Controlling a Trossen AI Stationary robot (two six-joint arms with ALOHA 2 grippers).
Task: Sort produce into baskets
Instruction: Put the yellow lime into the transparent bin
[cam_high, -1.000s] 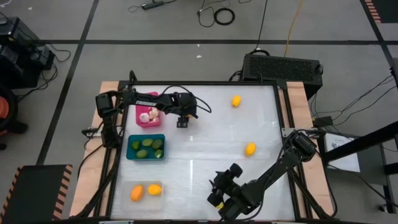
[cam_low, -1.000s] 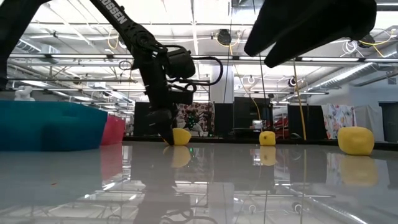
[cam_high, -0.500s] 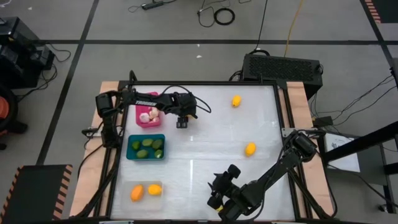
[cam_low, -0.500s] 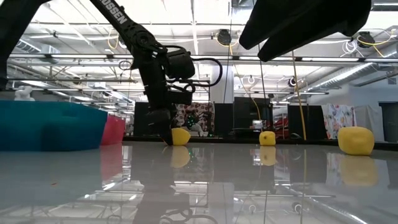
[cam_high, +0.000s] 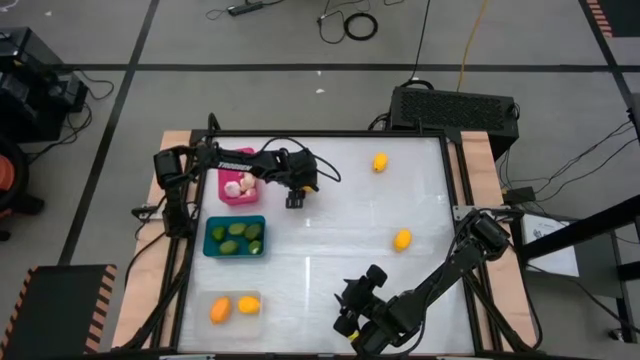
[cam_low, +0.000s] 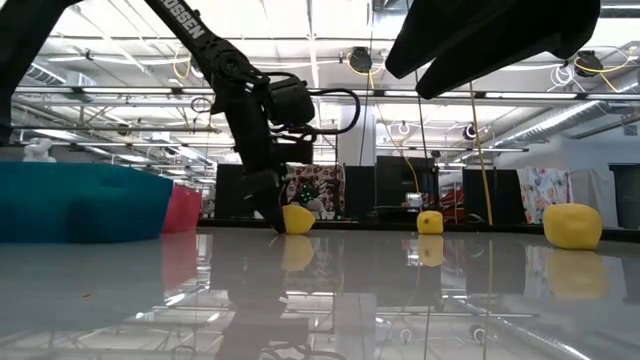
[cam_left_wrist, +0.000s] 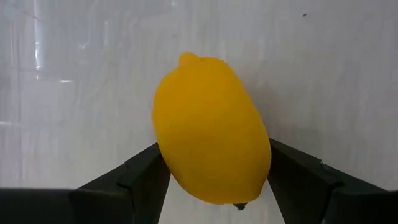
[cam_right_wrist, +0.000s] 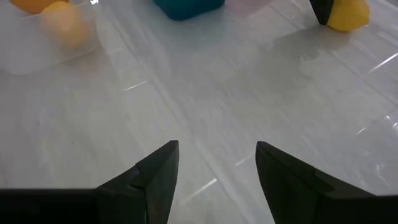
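Left gripper (cam_left_wrist: 214, 180) jaws apparently clamp lemon (cam_left_wrist: 211, 127); right gripper (cam_right_wrist: 217, 168) jaws apart, empty.

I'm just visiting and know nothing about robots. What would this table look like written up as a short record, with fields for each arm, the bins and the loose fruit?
Left end effector: closed around a yellow lemon on the table, beside the pink bin
Right end effector: open, empty, at the near edge of the table
Pink bin: pale garlic bulbs
Teal bin: dark green ovals
Clear bin: two yellow-orange fruits
Loose fruit: two more lemons, one at the far edge, one right of centre
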